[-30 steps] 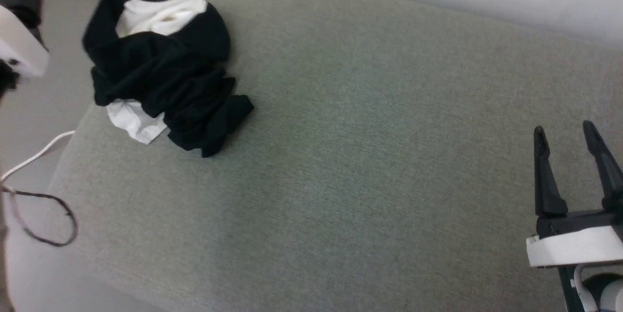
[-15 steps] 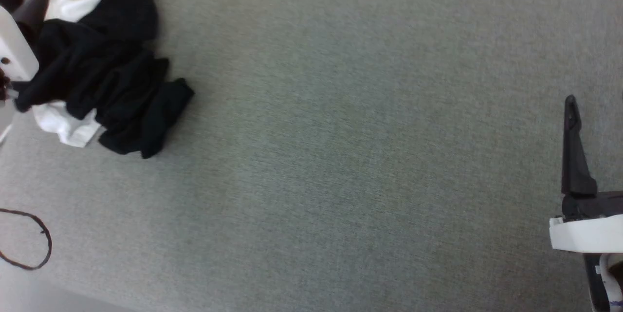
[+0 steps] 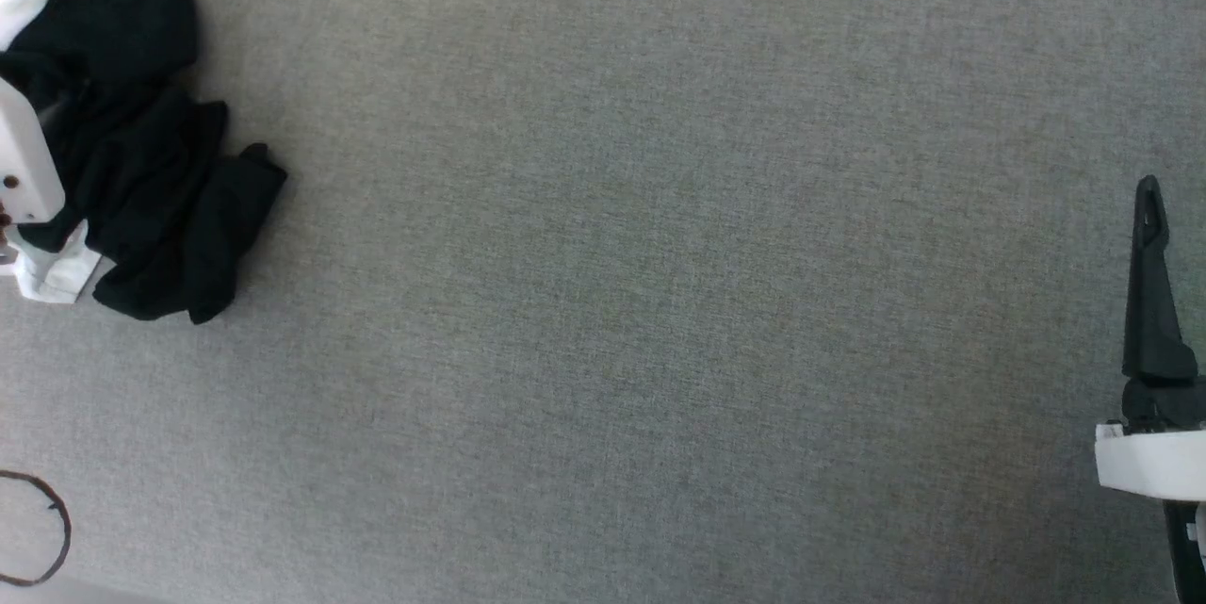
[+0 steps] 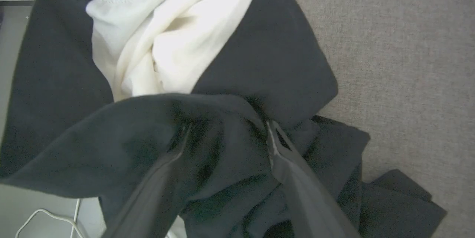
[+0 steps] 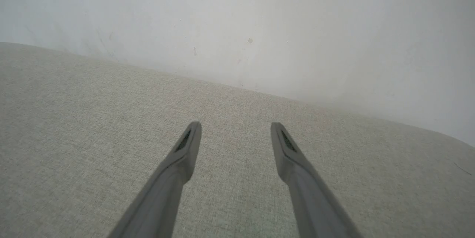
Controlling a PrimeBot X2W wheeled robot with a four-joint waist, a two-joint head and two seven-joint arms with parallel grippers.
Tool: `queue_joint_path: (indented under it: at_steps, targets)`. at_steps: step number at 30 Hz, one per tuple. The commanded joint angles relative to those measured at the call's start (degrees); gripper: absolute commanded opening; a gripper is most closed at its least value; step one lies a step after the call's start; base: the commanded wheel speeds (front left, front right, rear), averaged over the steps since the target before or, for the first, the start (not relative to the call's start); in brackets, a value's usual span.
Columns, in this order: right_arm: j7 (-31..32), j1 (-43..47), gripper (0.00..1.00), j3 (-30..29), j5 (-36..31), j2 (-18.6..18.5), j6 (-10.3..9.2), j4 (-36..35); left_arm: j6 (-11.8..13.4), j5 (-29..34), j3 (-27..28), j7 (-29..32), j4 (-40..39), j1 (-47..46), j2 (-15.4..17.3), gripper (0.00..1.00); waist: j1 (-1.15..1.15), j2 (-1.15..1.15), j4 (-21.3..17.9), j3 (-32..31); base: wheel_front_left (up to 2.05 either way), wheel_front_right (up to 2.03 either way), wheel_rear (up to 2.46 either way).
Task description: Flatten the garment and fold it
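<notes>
Garment [image 4: 259, 63] bunched at the left edge of the cushion [image 3: 660, 255]: thin, limp, light, probably slippery. My left fingers [image 4: 300, 189] are spread astride a black fold, which looks a fair hold. My right fingers [image 5: 297, 178] are spread and empty.

The garment [image 3: 141, 152] lies crumpled in a loose heap at ten o'clock in the head view, cut off by the frame's left edge, on the grey woven cushion [image 3: 660, 302]. Black folds dominate. White cloth shows at the heap's twelve and seven o'clock, and a dark fold trails toward five o'clock.
</notes>
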Motion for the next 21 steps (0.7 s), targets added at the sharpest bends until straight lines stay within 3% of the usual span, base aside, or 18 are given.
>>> queue_joint_path:
  at_steps: [1, 5, 6, 7, 8, 21]
  targets:
    - [0.30, 0.29, 1.00, -0.17, -0.54, 0.08, -0.06, -0.76, 0.58, -0.24, -0.30, 0.27, 0.54, 0.56, -0.64, 1.00, 0.00, 0.00, -0.09, 0.29, 0.00, 0.00, 0.00]
    - [1.01, 0.68, 1.00, -0.47, -0.86, 0.08, -0.06, -1.86, 0.81, -0.31, -0.87, 0.38, 2.05, 1.01, -1.33, 1.00, 0.00, 0.00, -0.21, 0.41, 0.00, 0.00, 0.00]
    - [1.16, 0.76, 1.00, -0.52, -0.90, 0.08, -0.06, -2.09, 0.86, -0.29, -0.93, 0.08, 2.33, 1.21, -1.46, 0.73, 0.00, 0.00, -0.26, 0.43, 0.00, 0.00, 0.00]
    - [1.29, 0.82, 1.00, -0.54, -0.92, 0.08, -0.06, -2.32, 0.88, -0.16, -0.96, -0.55, 2.57, 1.34, -1.49, 0.14, 0.00, 0.00, -0.29, 0.52, 0.00, 0.00, 0.00]
    - [1.40, 0.83, 1.00, -0.54, -0.94, 0.08, -0.06, -2.53, 0.80, 0.09, -1.13, -1.30, 2.75, 1.50, -1.46, 0.00, 0.00, 0.00, -0.32, 0.64, 0.00, 0.00, 0.00]
    - [0.10, 0.14, 1.00, -0.87, 0.78, 0.08, -0.06, -0.30, -0.04, -0.72, 1.71, -14.47, 4.64, -0.41, -0.46, 0.00, 0.00, 0.00, -0.29, -2.80, 0.00, 0.00, 0.00]
